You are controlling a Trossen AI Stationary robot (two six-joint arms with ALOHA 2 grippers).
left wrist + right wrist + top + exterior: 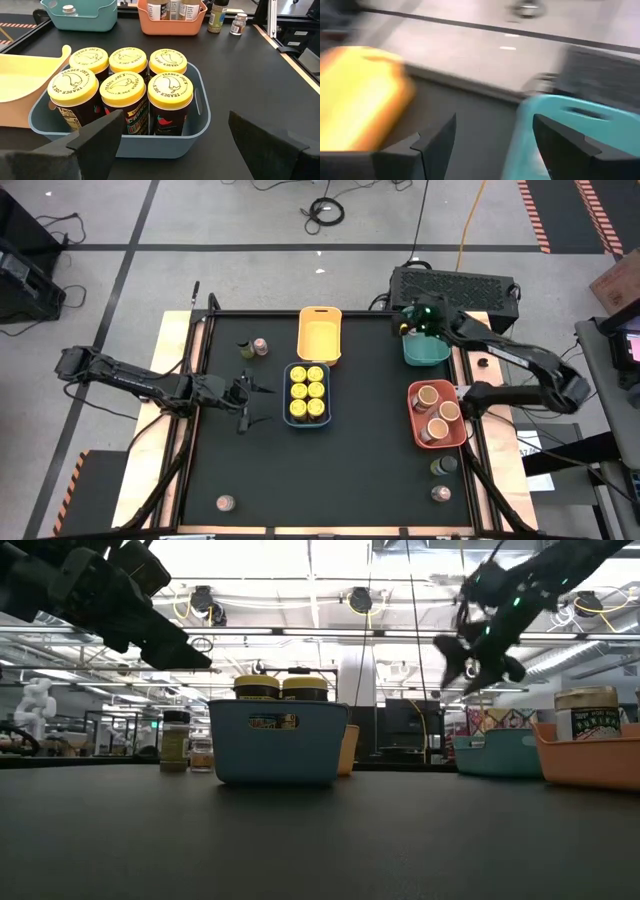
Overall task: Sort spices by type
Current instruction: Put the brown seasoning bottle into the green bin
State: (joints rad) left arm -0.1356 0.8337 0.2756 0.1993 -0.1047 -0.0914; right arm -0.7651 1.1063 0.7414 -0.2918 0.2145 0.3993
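Six yellow-lidded spice jars [307, 392] stand in the blue tray [326, 370], also in the left wrist view [122, 82]. My left gripper [250, 390] hangs open and empty just left of that tray [175, 117]. My right gripper [410, 318] is open and empty in the air over the far left corner of the green tray [428, 350], with the tray beside its fingers [495, 120]. Peach-topped tubs [437, 415] stand in the red tray [412, 412]. A small jar [69, 9] stands in the green tray.
The yellow tray [320, 332] lies empty at the far middle. Loose jars stand on the black table: two at the far left [254, 347], one near left [225, 502], two near right [441, 478]. There is free room in the table's middle and near part.
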